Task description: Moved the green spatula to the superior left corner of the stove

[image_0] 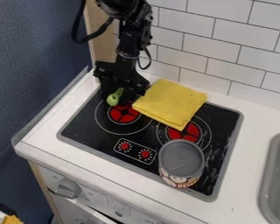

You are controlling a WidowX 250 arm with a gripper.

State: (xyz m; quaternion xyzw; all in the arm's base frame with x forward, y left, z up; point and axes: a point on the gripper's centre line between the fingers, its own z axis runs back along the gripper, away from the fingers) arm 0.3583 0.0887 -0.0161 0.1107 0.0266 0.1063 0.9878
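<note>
Near side first: the can (181, 163) sits upright on the near right part of the stove (91, 145), out of the way of this job. Left of it are the two red knobs (124, 145), and nothing about the task needs them touched.

Further back is the left burner (124, 114), and the green spatula (113, 97) is just past its middle, toward the far left corner of the stove. That's basically the target area, so I'd call this nearly done, if not done (depends how picky you are about "corner"). The black claw (122, 93) is right over that corner, up against the spatula. Honestly can't tell if it's got a grip on it or is just beside it, it's black on black down there. Same goes for whether the spatula is lying flat on the glass.

What's left, I reckon: maybe a small nudge farther back, set it down if it's held, then lift clear without dragging the yellow cloth (169, 103), which lies just to the right. Behind all that it's only tiled wall (224, 54).
</note>
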